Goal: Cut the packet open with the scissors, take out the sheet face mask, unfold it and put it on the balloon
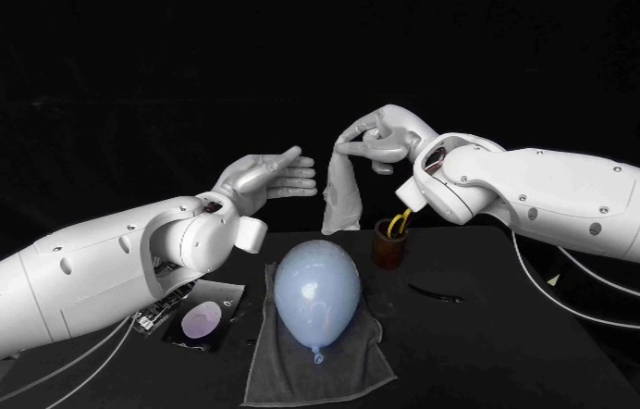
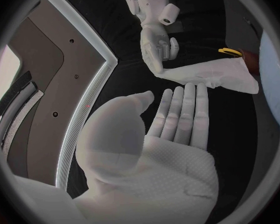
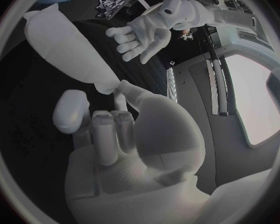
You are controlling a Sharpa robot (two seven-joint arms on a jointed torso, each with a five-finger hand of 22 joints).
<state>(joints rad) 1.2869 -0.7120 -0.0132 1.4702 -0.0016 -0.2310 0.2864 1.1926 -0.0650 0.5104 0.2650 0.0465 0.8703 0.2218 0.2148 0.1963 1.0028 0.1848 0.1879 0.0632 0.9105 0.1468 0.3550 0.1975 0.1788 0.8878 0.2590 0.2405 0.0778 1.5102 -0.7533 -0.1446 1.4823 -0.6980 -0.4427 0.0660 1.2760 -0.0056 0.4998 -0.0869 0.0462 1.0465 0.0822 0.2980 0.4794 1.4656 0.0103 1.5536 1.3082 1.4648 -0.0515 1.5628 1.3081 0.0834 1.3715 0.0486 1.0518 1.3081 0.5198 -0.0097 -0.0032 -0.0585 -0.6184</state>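
Well, in the head view your right hand [image 1: 384, 141] pinches the mask [image 1: 344, 196] by its top end, so the folded sheet hangs with its long axis straight down, above the balloon's [image 1: 317, 289] far end. Your left hand [image 1: 274, 176] holds nothing; it is at the same height above the balloon, flat and slightly spread, aimed at the mask's upper half and just beside it. You cannot tell whether they touch.

In the left wrist view, the left fingers [image 2: 184, 109] lie straight and the mask [image 2: 209, 77] stretches crosswise just past their tips, the right hand [image 2: 155, 50] holding one end.

In the right wrist view, the right fingers [image 3: 124, 89] nip the mask [image 3: 68, 50] at its narrow end, with the left hand [image 3: 143, 37] spread beyond it. By my judgement the left hand is the nearer one to take a free edge for unfolding.
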